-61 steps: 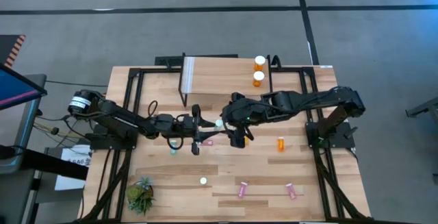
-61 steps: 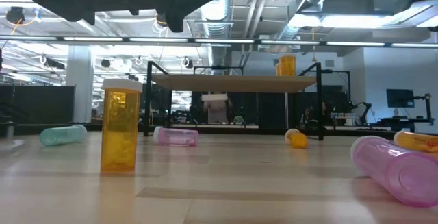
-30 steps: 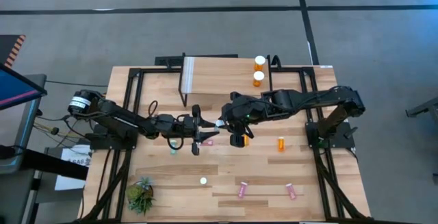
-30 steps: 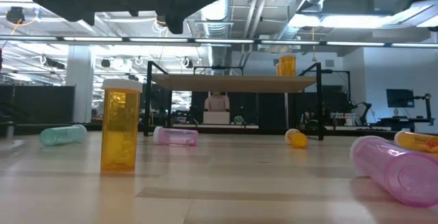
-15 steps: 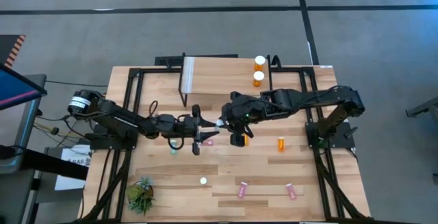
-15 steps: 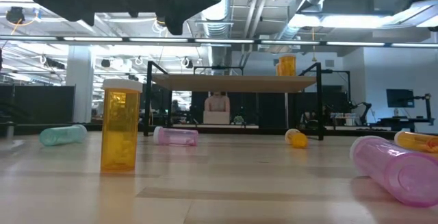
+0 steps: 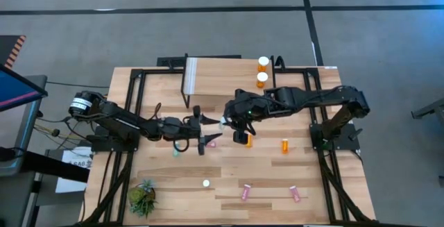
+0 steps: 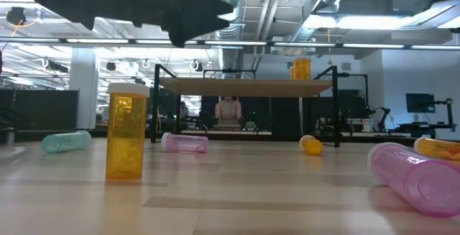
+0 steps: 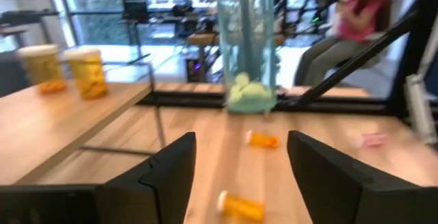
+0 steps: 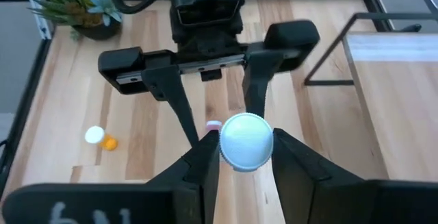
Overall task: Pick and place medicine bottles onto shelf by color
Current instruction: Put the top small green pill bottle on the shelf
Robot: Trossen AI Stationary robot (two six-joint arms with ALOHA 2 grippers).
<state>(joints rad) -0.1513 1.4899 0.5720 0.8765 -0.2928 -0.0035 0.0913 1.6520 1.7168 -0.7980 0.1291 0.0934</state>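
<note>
Above the middle of the table (image 7: pixel 166 192) I have the two grippers meeting nose to nose. My right gripper (image 10: pixel 241 157) is clamped on a teal bottle (image 10: pixel 246 142), its round white cap facing the wrist camera; in the left wrist view the same bottle (image 9: pixel 248 42) hangs as a clear blue-green cylinder with pale pills at its end. My left gripper (image 7: pixel 205 131) has its fingers spread wide on either side of that bottle, not touching it.

Beside them stands the shelf (image 7: pixel 222 81), a light-wood board on thin black legs with a whitish strip at one short edge; two orange bottles (image 7: pixel 262 71) stand upright at its other end. Near the grippers a pink bottle (image 7: pixel 210 144) lies on the tabletop, an orange bottle (image 7: pixel 284 145) lies on the right side, and two more pink bottles (image 7: pixel 270 193) lie near the front edge. A small green plant (image 7: pixel 142 198) sits at the front left corner.

From table height, a tall amber bottle (image 8: pixel 126 131) stands nearest, smooth and translucent, with a teal one (image 8: pixel 66 141) lying behind it. Planked pale wood runs underneath; beyond it sits a person (image 8: pixel 228 111) in an open workshop with ceiling ducts
</note>
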